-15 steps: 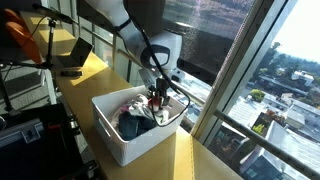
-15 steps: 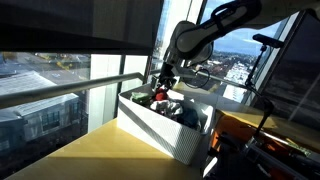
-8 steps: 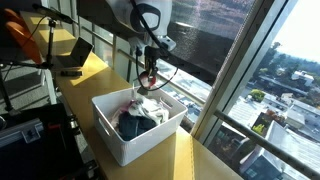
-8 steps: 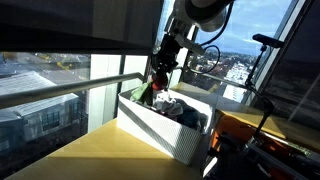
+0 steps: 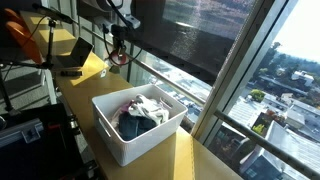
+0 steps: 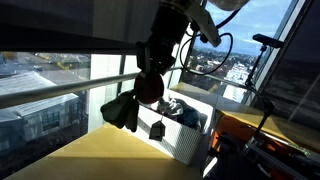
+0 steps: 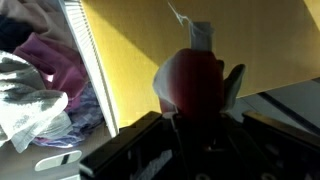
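My gripper (image 5: 117, 54) hangs high over the yellow wooden table (image 5: 92, 76), off to the side of the white bin (image 5: 110, 135). It is shut on a red stuffed toy, with a dark green part (image 6: 120, 108) and a small tag (image 6: 157, 129) dangling below. In the wrist view the red toy (image 7: 195, 80) fills the space between the dark jaws of the gripper (image 7: 195, 112), and a white label (image 7: 200, 36) sticks out beyond it. The bin (image 6: 172, 142) holds several clothes (image 5: 140, 112).
A tall window with a metal rail (image 6: 60, 90) runs along the table's far side. A dark laptop-like object (image 5: 72, 55) sits on the table beyond the gripper. An orange object (image 5: 15, 30) and stands crowd that end of the room.
The gripper closed on the red stuffed toy inside the bin, lifted it out and carried it sideways away from the bin, over the table. The clothes left in the bin stay put.
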Robot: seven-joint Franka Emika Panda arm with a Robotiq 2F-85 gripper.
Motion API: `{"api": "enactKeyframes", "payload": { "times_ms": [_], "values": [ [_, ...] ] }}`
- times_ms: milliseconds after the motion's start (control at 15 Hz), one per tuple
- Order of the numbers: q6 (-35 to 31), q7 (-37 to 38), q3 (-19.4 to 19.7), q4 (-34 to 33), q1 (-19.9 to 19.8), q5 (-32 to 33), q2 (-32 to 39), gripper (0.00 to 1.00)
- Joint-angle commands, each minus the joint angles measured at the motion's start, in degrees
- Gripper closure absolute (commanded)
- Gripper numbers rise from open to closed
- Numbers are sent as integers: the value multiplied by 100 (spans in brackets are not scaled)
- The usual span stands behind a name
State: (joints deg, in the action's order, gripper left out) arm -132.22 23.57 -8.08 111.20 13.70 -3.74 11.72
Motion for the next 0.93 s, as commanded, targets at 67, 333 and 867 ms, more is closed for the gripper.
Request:
{"api": "enactKeyframes", "payload": {
  "times_ms": [67, 333, 867],
  "values": [
    [-602, -121, -90, 475, 76, -42, 310, 56],
    [-760, -229, -71, 741, -61, -273, 64, 35],
    [-913, -725, 506, 1427, -945, -404, -1087, 0]
  ]
}}
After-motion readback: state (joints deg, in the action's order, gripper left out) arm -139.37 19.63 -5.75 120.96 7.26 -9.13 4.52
